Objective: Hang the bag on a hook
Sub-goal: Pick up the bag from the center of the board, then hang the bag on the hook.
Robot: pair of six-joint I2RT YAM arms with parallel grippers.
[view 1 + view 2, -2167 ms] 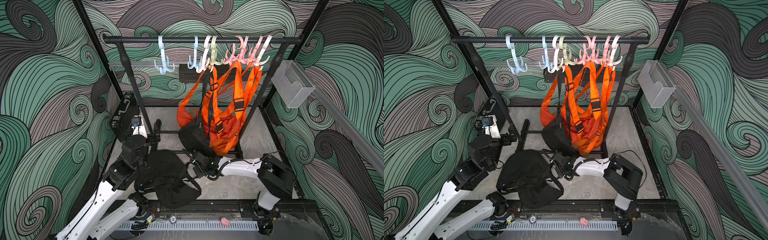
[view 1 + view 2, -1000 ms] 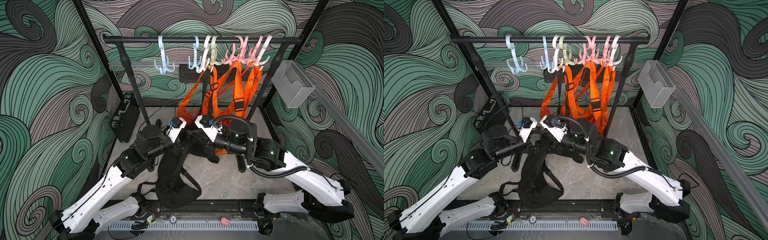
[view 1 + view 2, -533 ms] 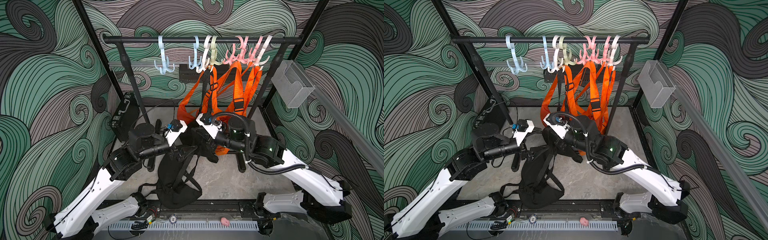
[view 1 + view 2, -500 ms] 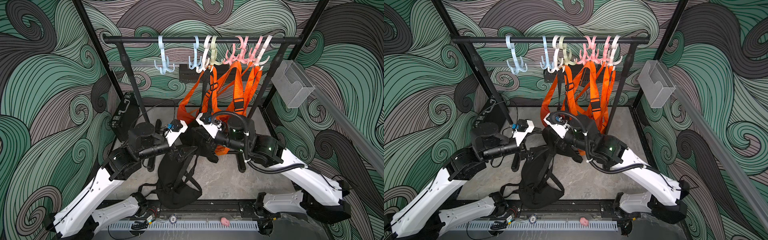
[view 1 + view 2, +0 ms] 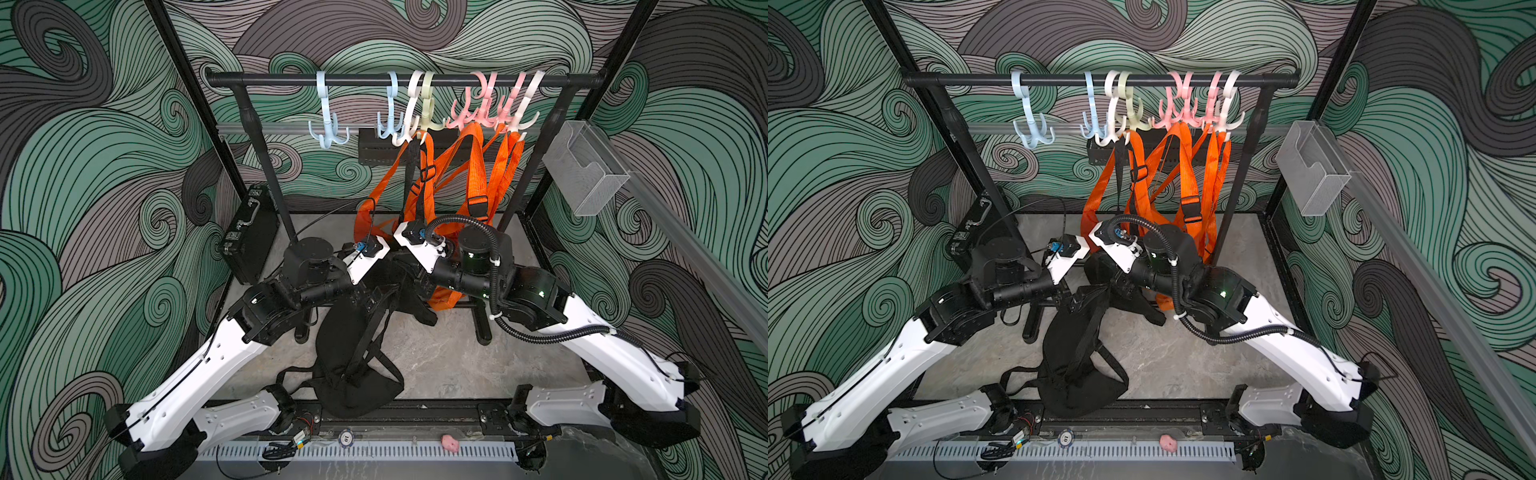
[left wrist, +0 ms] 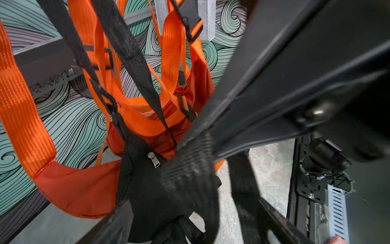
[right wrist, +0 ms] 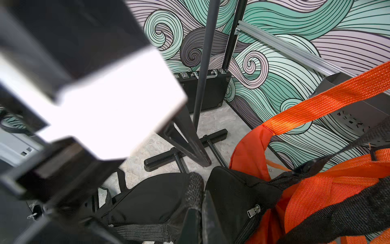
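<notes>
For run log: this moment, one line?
black bag: unhung; right gripper: shut on its strap; left gripper: open; leftmost hook: empty

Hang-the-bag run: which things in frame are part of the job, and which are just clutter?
Job:
- black fabric bag
- empty light-blue plastic hook on the black metal rail
- right tool, shut on the bag's strap
- left tool, open

Clutter:
- orange strap bags, already hung
- black hard case
- grey mesh wall bin
- small pink lump at the front edge
</notes>
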